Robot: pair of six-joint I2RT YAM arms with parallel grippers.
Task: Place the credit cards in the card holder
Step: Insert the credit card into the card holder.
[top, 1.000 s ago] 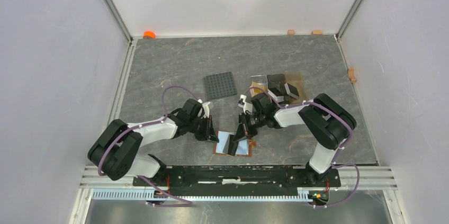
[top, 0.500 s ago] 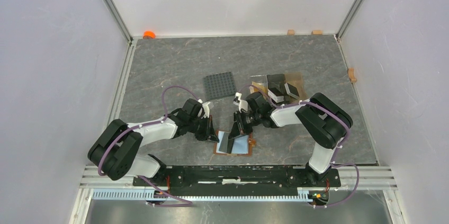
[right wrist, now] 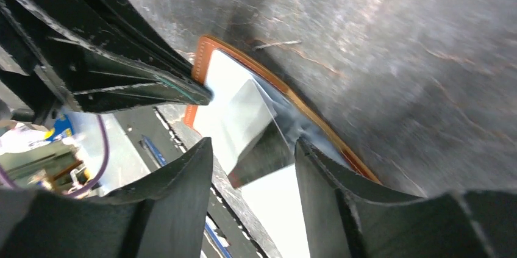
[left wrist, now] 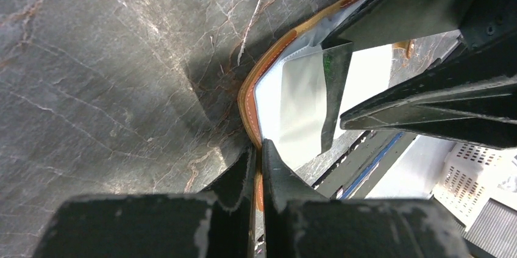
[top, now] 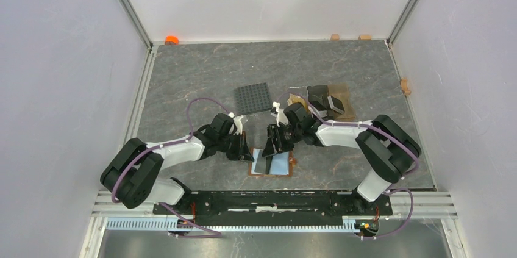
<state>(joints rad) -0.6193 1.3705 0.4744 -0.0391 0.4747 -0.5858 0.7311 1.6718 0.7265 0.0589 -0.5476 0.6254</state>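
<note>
top external: near the table (top: 183,75) edge the holder (top: 291,165) lies open, its pale blue sleeves showing inside. left claw (top: 249,155) pinches the holder's left rim. right claw (top: 272,148) is spread, astride a grey card (right wrist: 256,129) standing tilted in the holder. beyond: studded plate (top: 253,97), amber stand (top: 332,102).
</note>
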